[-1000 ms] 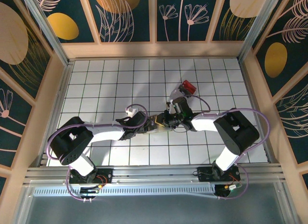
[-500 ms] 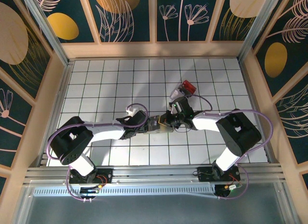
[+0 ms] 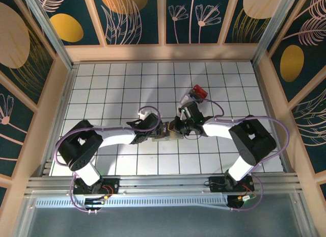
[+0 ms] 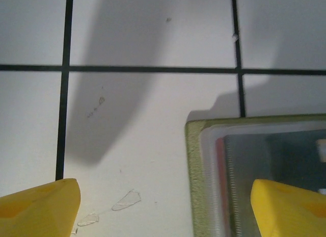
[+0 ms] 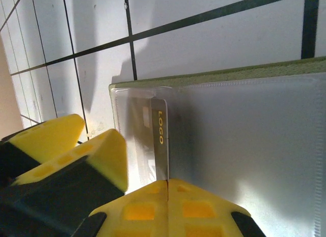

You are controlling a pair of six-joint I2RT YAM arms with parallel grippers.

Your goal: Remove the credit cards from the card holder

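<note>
Mid-extraction: your right hand (image 5: 168,183) is clenched on the dark LOGO credit card (image 5: 159,140) in the yellow-green folding card holder (image 5: 229,74), your left hand (image 4: 165,209) is released, and the next move likely calls for pulling the card straight back toward the hand.

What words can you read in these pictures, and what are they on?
"LOGO": gold letters on the dark card pinched in the right claw, over the card holder.
No other text can be read.

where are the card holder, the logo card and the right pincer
card holder (image 5: 244,145): right wrist view, clear inner sleeve
logo card (image 5: 159,127): right wrist view, on the gold lettering
right pincer (image 5: 168,182): right wrist view, seam between its shut tips
</note>
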